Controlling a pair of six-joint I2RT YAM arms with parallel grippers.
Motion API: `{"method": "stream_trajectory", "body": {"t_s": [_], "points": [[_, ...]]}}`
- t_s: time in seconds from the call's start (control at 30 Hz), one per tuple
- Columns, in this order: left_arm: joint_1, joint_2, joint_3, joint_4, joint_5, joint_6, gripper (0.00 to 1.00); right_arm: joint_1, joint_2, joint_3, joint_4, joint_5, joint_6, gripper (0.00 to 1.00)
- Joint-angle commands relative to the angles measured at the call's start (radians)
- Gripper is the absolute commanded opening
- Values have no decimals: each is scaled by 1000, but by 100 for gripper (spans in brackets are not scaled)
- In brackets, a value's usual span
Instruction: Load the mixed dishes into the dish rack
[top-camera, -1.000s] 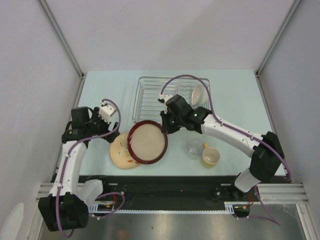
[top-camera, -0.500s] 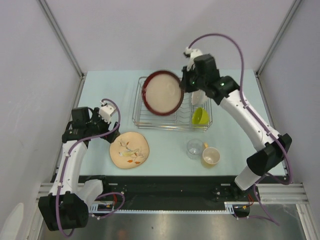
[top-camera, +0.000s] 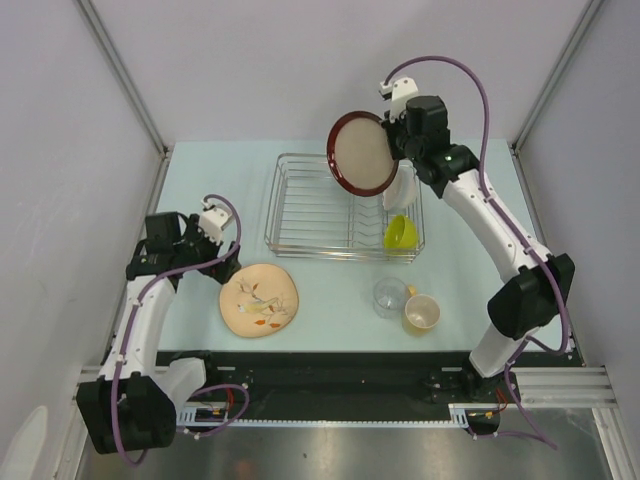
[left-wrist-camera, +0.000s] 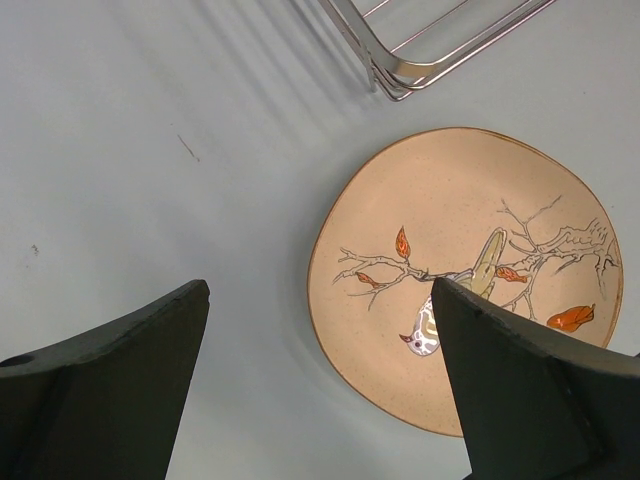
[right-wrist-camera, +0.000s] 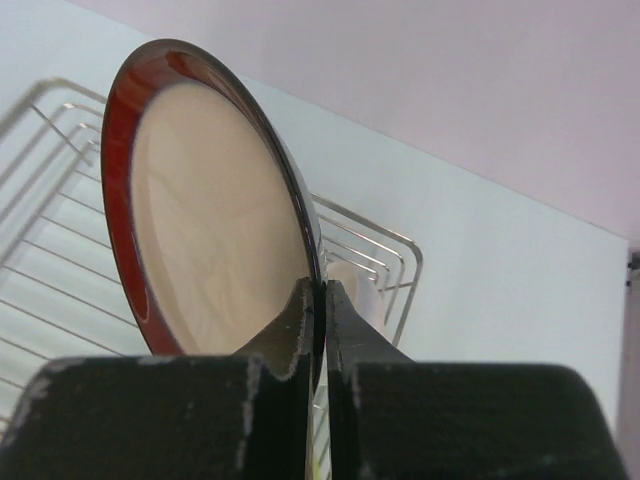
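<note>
My right gripper (top-camera: 397, 150) (right-wrist-camera: 322, 292) is shut on the rim of the dark-red-rimmed beige plate (top-camera: 364, 153) (right-wrist-camera: 212, 215). It holds the plate on edge in the air over the back right of the dish rack (top-camera: 312, 214) (right-wrist-camera: 398, 243). A white bowl (top-camera: 404, 186) leans in the rack's right end. The leaf-pattern plate (top-camera: 259, 299) (left-wrist-camera: 470, 270) lies flat on the table in front of the rack. My left gripper (top-camera: 224, 266) (left-wrist-camera: 320, 292) hangs open just left of it, holding nothing. A clear glass (top-camera: 389, 297) and a yellowish handled cup (top-camera: 421, 312) stand on the table at front right.
A yellow-green cup (top-camera: 401, 233) sits in the rack's front right corner. The rack's near left corner (left-wrist-camera: 398, 72) shows in the left wrist view. Grey walls and metal frame posts (top-camera: 125, 80) close in the table on three sides.
The right arm lifted the red-rimmed plate off the leaf-pattern plate, carried it back over the rack and turned it on edge. The left arm stayed put.
</note>
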Motion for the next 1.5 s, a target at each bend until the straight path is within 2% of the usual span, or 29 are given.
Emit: {"method": "stream_trajectory", "body": {"t_s": [0.0,0.07,0.2,0.37,0.63,0.8,1.1,1.47], "points": [[10,14,-2,36,24,-21,98,18,-43,-42,408,30,-189,0],[8,20,-2,40,21,-23,98,35,-54,-98,539,41,-251,0],[8,31,-7,48,19,-23,98,35,-49,-165,637,50,-339,0],[8,52,-4,56,13,-24,98,58,-57,-265,827,50,-537,0],[8,94,12,59,1,-24,98,63,-28,-326,983,13,-747,0],[8,111,24,56,-9,-20,98,66,-35,-375,988,-13,-793,0],[8,126,26,65,-15,-24,98,64,-114,-512,1008,-10,-778,0],[8,111,35,54,-16,-34,99,54,-163,-566,965,-34,-770,0]]}}
